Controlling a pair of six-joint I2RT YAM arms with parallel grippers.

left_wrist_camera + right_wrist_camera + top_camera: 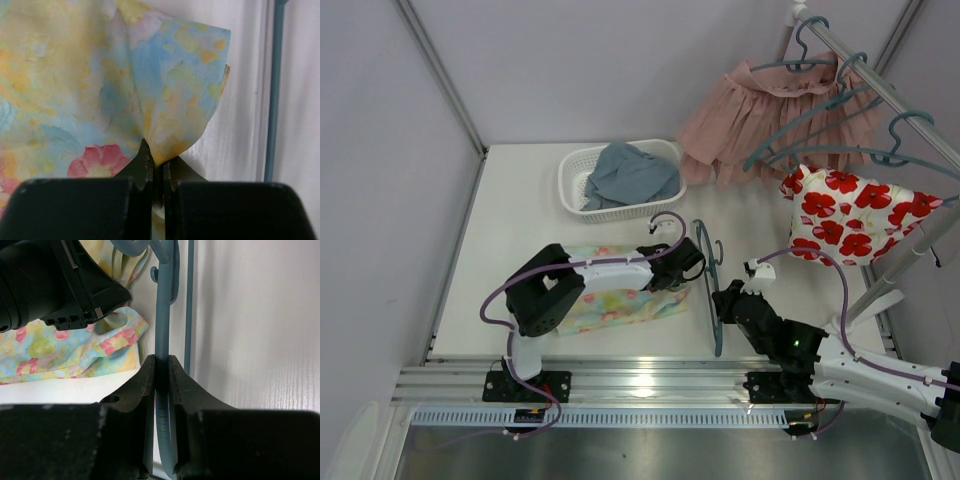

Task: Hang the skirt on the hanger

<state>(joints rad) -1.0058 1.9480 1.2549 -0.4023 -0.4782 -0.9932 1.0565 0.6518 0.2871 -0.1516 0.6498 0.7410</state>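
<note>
Your left claw point(155, 161) is pressed together on the middle of the skirt's right-hand edge and pinches a small fold of the cloth between its tips. The rest of the skirt lies flat on the desk point(520, 200) under the left arm, just left of the hanger point(702, 246). I think you took this edge because it is the part nearest to the hanger, so the cloth has only a short way to go. Your right claw point(161, 362) is closed on the hanger and grips one thin bar of it. It holds the hanger on edge between the two arms, with the hook midway along its length. Held like this, the frame stands up from the desk and its opening faces the skirt, so it seems ready for the cloth to be drawn through or laid over a bar. The skirt is not on the hanger yet. Only a small piece of cloth is in the pinch, so it may slip out when you lift. Raise it slowly, and hold the hanger steady while the edge comes across.
</note>
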